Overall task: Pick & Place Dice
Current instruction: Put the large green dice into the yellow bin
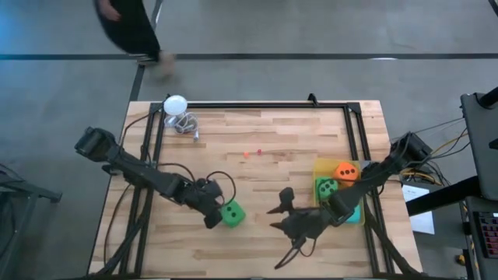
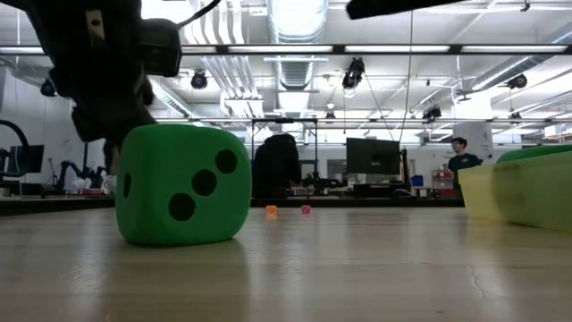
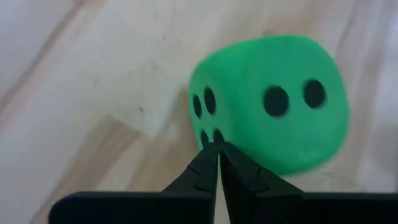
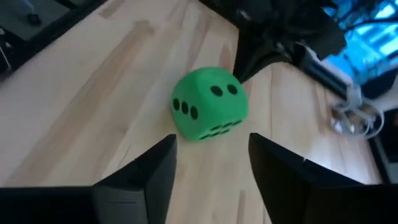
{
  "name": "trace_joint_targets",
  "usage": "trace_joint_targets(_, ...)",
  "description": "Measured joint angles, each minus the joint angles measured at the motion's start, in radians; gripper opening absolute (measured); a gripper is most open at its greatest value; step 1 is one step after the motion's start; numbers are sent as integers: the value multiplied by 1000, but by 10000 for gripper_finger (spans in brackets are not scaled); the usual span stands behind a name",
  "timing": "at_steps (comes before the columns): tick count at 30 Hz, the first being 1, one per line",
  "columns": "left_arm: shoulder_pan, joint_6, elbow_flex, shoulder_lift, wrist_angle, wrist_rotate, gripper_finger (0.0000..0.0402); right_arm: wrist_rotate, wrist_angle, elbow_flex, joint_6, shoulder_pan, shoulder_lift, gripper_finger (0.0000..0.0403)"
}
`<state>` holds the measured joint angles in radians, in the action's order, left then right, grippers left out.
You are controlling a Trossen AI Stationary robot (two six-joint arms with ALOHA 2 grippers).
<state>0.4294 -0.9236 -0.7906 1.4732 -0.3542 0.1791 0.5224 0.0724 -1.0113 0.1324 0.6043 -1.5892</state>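
A bright green die [image 1: 231,214] sits flat on the wooden table, left of centre; it also shows large in the low view [image 2: 181,184] and in the right wrist view [image 4: 209,103]. My left gripper [image 1: 211,213] is shut, its tips at the die's left side [image 3: 214,148]. My right gripper [image 1: 282,211] is open and empty. It is to the right of the die and faces it across a gap [image 4: 211,155]. A yellow tray [image 1: 320,165] at the right holds an orange-red die [image 1: 346,171], a second green die [image 1: 327,187] and a teal die [image 1: 355,215], which my right arm partly hides. My left gripper's shut fingertips [image 3: 210,152] lie at the lower edge of the green die's side face with several pips [image 3: 208,118], coming down at a slant from the table's left. The die rests flat on the table. I cannot tell whether the tips touch the face or stop just short of it.
A white ball [image 1: 175,103] and a small coil of wire [image 1: 185,123] lie near the far left corner. Tiny red bits [image 1: 258,153] lie mid-table. A dark frame [image 1: 257,104] runs along the table edges. A person [image 1: 128,27] stands beyond the far edge.
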Motion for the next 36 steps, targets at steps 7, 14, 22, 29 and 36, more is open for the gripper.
trace_joint_targets(7, 41, -41, 0, -74, -23, -76, 25, 7, -37, -127, 139, -19, -165, 232)
trace_joint_targets(14, 98, -100, 0, -61, -35, -88, 25, 76, 54, -302, 189, -20, -281, 233)
trace_joint_targets(22, 64, -71, 0, 22, -24, -67, 25, 71, 87, -341, 158, -32, -289, 219)
trace_joint_targets(29, 22, 12, 0, 68, 89, -60, 25, 57, 88, -328, 152, -46, -293, 219)
trace_joint_targets(36, 21, 20, 0, 62, 95, -93, 25, -5, 88, -310, 133, -71, -293, 219)
